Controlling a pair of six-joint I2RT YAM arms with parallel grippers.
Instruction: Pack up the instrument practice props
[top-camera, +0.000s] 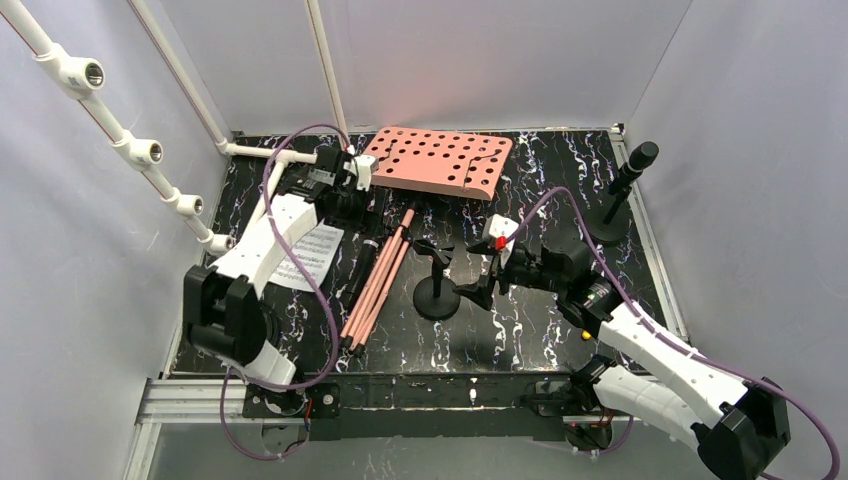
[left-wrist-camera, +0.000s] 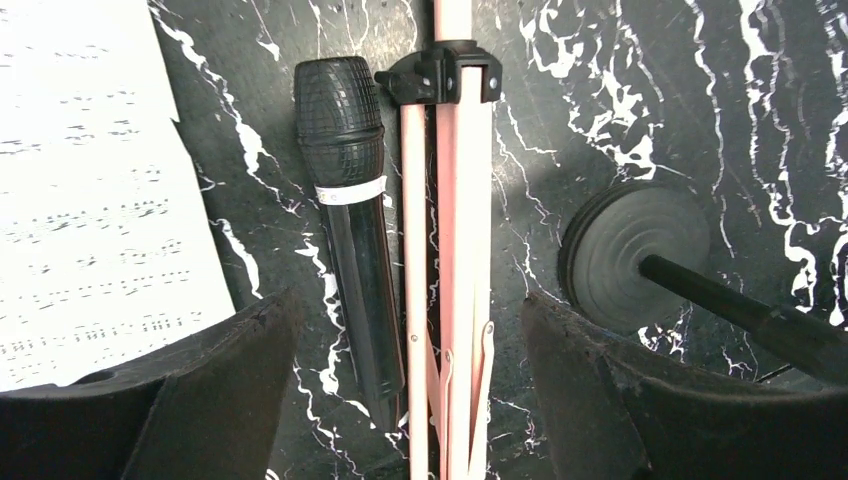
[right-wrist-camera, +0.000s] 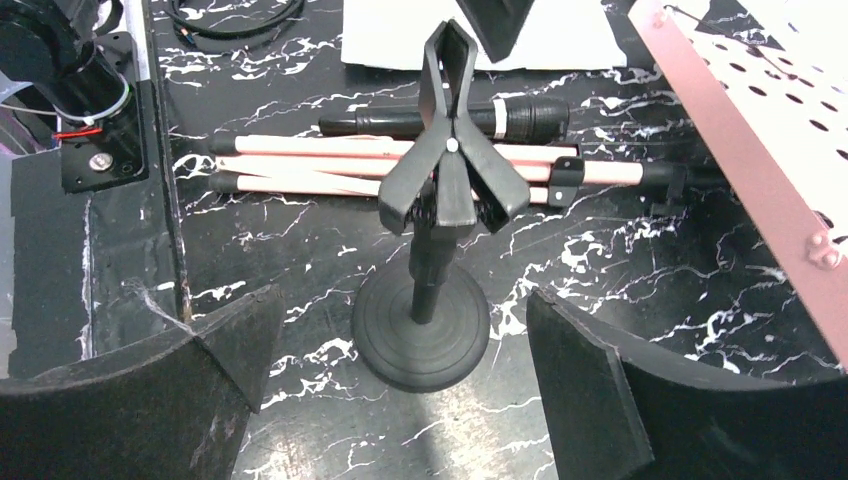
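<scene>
Left gripper (left-wrist-camera: 405, 300) gaped empty over the microphone (left-wrist-camera: 350, 230) and tripod legs (left-wrist-camera: 450, 250) (lying side by side); centring on the microphone alone before closing seemed wise. Right gripper (right-wrist-camera: 402, 295), also wide and empty, faced the mic stand (right-wrist-camera: 425, 345).

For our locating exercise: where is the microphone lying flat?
In the left wrist view the microphone lies left of centre, alongside the folded pink tripod legs, between them and the sheet music.

— What do we see around the edges?
— A white pipe frame (top-camera: 130, 140) at the far left, with 3 long pipes against the grey walls (top-camera: 480, 60).
— And underneath?
— A black, white-veined table top (top-camera: 540, 330), with an aluminium rail (top-camera: 190, 398) at its near edge.
</scene>
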